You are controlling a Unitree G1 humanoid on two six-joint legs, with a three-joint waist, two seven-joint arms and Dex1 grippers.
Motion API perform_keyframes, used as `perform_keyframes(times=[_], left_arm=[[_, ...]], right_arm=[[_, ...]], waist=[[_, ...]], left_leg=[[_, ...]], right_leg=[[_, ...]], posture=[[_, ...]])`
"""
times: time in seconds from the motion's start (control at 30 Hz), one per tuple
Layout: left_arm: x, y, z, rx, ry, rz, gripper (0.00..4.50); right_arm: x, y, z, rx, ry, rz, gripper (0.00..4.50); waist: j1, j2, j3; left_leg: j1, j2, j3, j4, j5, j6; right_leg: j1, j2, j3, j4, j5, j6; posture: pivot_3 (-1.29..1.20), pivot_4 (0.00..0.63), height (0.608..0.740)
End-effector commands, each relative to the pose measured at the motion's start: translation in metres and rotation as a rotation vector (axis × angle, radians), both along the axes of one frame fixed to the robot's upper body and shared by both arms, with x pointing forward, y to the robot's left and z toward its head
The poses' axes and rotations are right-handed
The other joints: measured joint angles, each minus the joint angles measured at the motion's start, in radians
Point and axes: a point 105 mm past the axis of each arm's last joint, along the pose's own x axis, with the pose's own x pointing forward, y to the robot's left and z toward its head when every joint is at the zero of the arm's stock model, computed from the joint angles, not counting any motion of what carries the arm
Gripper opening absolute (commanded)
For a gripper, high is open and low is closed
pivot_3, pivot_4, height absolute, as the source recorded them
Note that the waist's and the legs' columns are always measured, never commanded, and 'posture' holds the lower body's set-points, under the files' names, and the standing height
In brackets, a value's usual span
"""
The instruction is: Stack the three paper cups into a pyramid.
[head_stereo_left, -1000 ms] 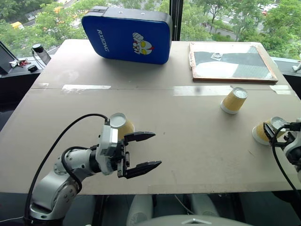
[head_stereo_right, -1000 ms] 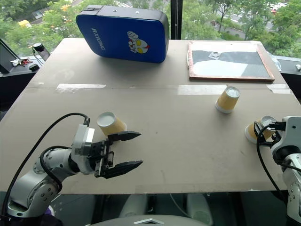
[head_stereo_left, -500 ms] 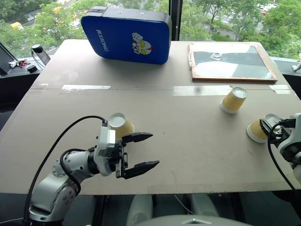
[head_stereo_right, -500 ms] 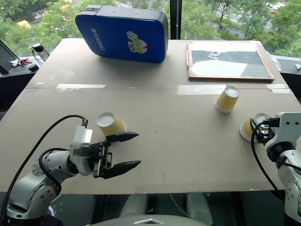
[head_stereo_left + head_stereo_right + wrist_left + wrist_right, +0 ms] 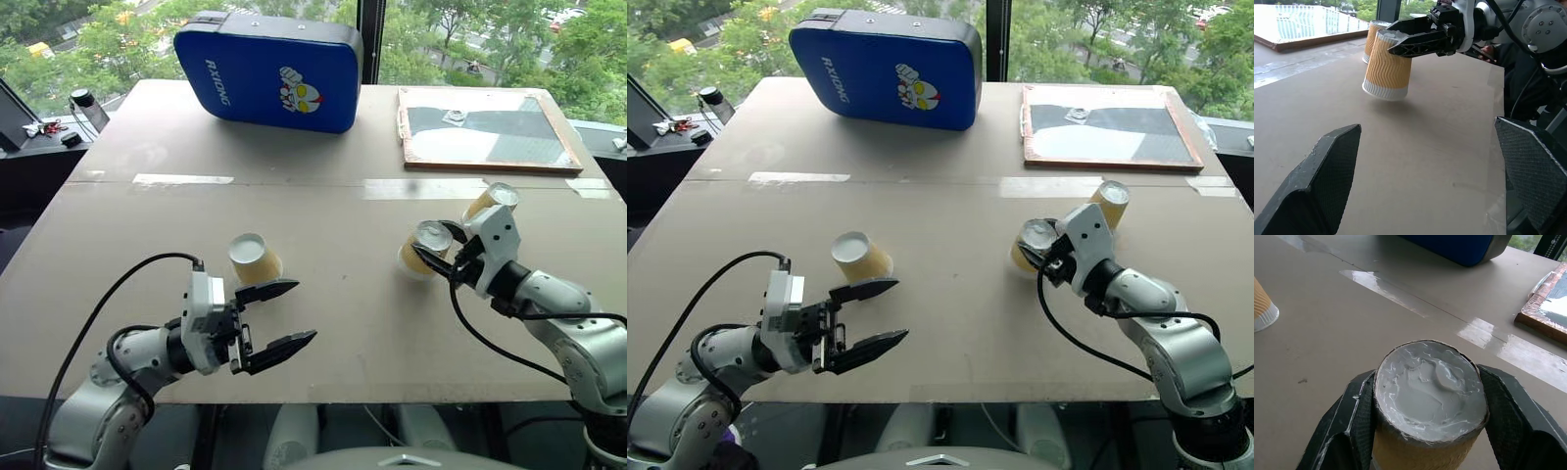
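Note:
Three yellow ribbed paper cups stand mouth-down. One cup [image 5: 255, 259] rests on the table just beyond my left gripper [image 5: 306, 310], which is open with nothing between its fingers [image 5: 1327, 186]. My right gripper [image 5: 436, 250] is shut on a second cup [image 5: 421, 247], its fingers [image 5: 1347, 426] clamping both sides below the white base [image 5: 1430, 387]. That cup [image 5: 1387, 66] hangs slightly tilted just above the table near the middle right. The third cup [image 5: 490, 199] stands on the table right behind my right gripper.
A blue padded cushion [image 5: 266, 69] lies at the back centre and a wooden-framed board [image 5: 485, 127] at the back right. Strips of clear tape [image 5: 421, 188] run along a seam across the table [image 5: 147, 215]. Small dark items [image 5: 59, 127] sit beyond the left edge.
My right gripper closed on the cup at the table's right edge and carried it left, to in front of the third cup. My left gripper stays open, almost in place.

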Motion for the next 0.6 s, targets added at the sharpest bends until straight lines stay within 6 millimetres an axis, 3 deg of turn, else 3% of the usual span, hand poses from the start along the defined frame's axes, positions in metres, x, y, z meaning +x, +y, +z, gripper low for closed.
perform_keyframes(times=[0.03, 0.37, 0.6], left_arm=[[-0.004, 0.0, 0.012, -0.002, -0.064, 0.02, 4.5], [-0.009, 0.003, 0.013, -0.003, -0.065, 0.068, 4.5], [-0.007, 0.007, 0.013, -0.009, -0.068, 0.099, 4.5]], right_arm=[[0.002, 0.005, 0.008, -0.03, -0.059, 0.037, 2.27], [0.007, 0.028, 0.02, 0.004, -0.079, 0.126, 2.27], [0.01, 0.049, 0.013, -0.006, -0.054, 0.196, 2.27]], waist=[[-0.003, 0.0, 0.0], [-0.004, 0.0, 0.0], [-0.004, 0.0, 0.0]], left_leg=[[0.0, 0.0, 0.0, 0.0, 0.0, 0.0], [0.001, 0.0, 0.0, 0.0, 0.0, 0.0], [0.001, 0.0, 0.0, 0.0, 0.0, 0.0]], right_leg=[[0.0, 0.0, 0.0, 0.0, 0.0, 0.0], [0.0, 0.0, 0.0, 0.001, 0.0, 0.0], [0.0, 0.0, 0.0, 0.001, 0.0, 0.0]], posture=[[0.0, 0.15, 0.74], [0.0, 0.15, 0.74], [0.0, 0.15, 0.74]])
